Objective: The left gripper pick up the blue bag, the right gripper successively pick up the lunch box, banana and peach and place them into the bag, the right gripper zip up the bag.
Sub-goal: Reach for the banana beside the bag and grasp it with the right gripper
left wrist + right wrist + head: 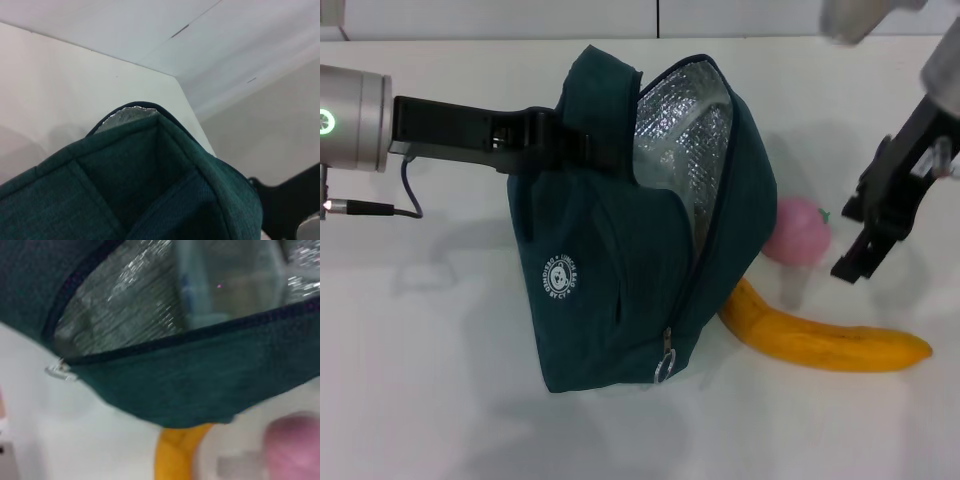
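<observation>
Lunch box point(227, 285) inside blue bag point(620, 260)

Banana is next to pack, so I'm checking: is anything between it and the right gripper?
Nothing visible blocks it. The right gripper hangs above the table, with the banana lying exposed below. Only the banana's near end tucks under the blue bag; the peach sits beside it.

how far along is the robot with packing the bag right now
Done: the left gripper holds the blue bag up and open, and the right wrist view shows a clear box, apparently the lunch box, inside against the foil lining. In hand: nothing; the right gripper hangs empty beside the peach. Left: the banana and peach lie on the table, and the zip is still open.
</observation>
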Robot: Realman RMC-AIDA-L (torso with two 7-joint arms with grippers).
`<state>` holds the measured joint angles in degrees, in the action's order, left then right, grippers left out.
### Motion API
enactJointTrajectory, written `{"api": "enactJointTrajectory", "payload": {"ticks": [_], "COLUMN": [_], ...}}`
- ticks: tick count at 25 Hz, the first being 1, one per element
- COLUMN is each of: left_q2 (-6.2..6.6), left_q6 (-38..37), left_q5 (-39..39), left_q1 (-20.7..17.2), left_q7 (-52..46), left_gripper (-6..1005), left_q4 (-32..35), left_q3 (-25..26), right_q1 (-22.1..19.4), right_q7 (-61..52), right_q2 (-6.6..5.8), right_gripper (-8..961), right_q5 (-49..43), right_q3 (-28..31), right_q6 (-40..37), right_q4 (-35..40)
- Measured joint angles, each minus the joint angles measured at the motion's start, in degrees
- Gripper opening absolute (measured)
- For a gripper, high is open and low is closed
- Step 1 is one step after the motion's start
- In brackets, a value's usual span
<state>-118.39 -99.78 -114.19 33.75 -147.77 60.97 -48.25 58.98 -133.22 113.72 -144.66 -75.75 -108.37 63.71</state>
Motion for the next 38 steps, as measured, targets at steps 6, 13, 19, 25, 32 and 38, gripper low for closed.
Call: {"api": "enactJointTrajectory", "payload": {"ticks": [6, 13, 19, 25, 32, 38], "left_q2": [0.00, 0.01, 0.13, 0.16, 0.18, 0.18], "left_q6": [0.0, 0.0, 0.0, 0.2, 0.2, 0.2], "left_q5": [0.1, 1.2, 1.3, 1.4, 1.4, 1.4], "left_q1": [0.1, 0.3, 0.6, 0.7, 0.7, 0.7], "left_q7": [-0.1, -0.1, -0.1, -0.2, -0.2, 0.0], "left_gripper": [36, 36, 36, 35, 35, 35], "left_q4": [0.0, 0.0, -0.3, -0.4, -0.4, -0.4], "left_q3": [0.0, 0.0, 0.0, 0.0, 0.0, 0.0], "right_q1": [0.2, -0.3, 0.2, 0.4, 1.3, 1.6], "right_q7": [0.1, 0.1, 0.0, 0.0, 0.0, 0.0], "right_q2": [1.74, 2.21, 2.45, 2.48, 2.47, 2.47], "right_gripper": [785, 775, 767, 758, 748, 740], "right_q5": [0.0, 0.4, 1.0, 3.0, 6.0, 7.4], "right_q3": [-3.3, -5.7, -9.7, -11.6, -14.9, -16.5], "right_q6": [0.1, 1.9, 4.2, 5.6, 8.3, 9.8], "right_q4": [-0.3, -1.1, -3.3, -4.7, -8.6, -10.3]}}
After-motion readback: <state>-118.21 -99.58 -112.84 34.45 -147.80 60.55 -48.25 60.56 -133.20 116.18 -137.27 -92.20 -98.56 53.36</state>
